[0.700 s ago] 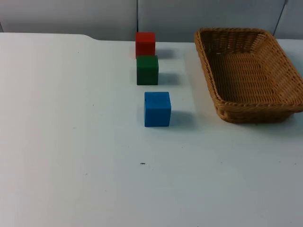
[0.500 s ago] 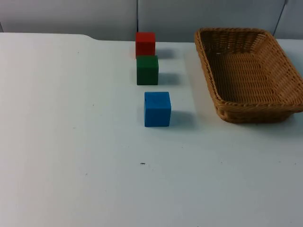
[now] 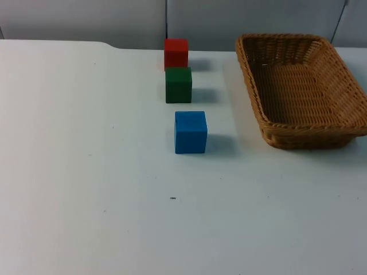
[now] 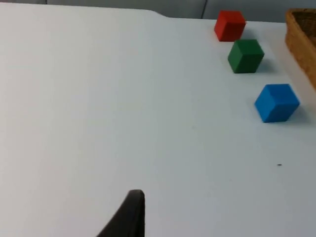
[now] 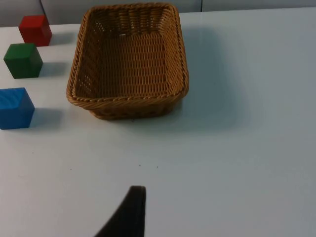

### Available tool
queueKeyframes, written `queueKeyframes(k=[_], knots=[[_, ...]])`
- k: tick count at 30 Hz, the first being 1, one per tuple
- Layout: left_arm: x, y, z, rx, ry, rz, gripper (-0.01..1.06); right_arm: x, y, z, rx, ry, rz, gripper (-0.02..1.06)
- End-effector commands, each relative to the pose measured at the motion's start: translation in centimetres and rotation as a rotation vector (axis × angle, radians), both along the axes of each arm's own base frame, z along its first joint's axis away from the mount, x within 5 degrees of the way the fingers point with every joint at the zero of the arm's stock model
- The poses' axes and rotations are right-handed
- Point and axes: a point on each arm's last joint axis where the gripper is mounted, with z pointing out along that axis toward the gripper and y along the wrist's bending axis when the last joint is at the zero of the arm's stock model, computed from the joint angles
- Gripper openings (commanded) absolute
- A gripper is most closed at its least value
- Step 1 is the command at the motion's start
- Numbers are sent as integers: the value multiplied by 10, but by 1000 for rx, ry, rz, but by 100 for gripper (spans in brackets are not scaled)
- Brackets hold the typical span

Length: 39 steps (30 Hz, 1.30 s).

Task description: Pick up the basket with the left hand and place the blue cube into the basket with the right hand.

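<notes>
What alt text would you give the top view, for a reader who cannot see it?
On a white table, a red cube, green cube and blue cube form a line, apart from each other; beside them sits an empty wicker basket.

Looked like a robot test lab, not a home. Plain white table [image 3: 86, 172] running up to a grey partition wall [image 3: 86, 17] at 12 o'clock. Just toy blocks: red cube [image 3: 176, 53], green cube [image 3: 178, 85], blue cube [image 3: 190, 132], plus a wicker basket [image 3: 344, 86] at 2 o'clock.
</notes>
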Motion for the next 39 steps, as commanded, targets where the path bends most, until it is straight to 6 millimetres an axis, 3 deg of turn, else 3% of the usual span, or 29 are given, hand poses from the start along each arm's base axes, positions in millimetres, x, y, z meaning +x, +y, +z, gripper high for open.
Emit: queueKeyframes(k=[1,6,9,10,18,20,24,25,29,35,37,39], knots=[[9,-5,14,-39,-32,-49,105,1,0,-2,0,-4,-7,104],[35,-17,32,-100,-41,-148,104,1,0,-2,0,-4,-7,104],[64,-25,42,-140,-34,-225,104,1,0,-2,0,-4,-7,104],[64,-25,42,-140,-34,-225,104,1,0,-2,0,-4,-7,104],[138,-42,50,-182,50,-402,104,1,0,-2,0,-4,-7,104],[149,-45,49,-199,56,-427,104,1,0,-2,0,-4,-7,104],[197,-56,41,-298,95,-516,104,1,0,-2,0,-4,-7,104],[197,-56,41,-298,95,-516,104,1,0,-2,0,-4,-7,104],[236,-62,35,-399,125,-547,104,1,0,-2,0,-4,-7,104],[269,-72,26,-460,163,-585,104,1,0,-2,7,-4,-11,104],[284,-83,19,-445,184,-599,104,1,0,-2,11,-4,-19,104],[299,-109,10,-412,195,-616,104,1,0,-2,12,-4,-20,104]])
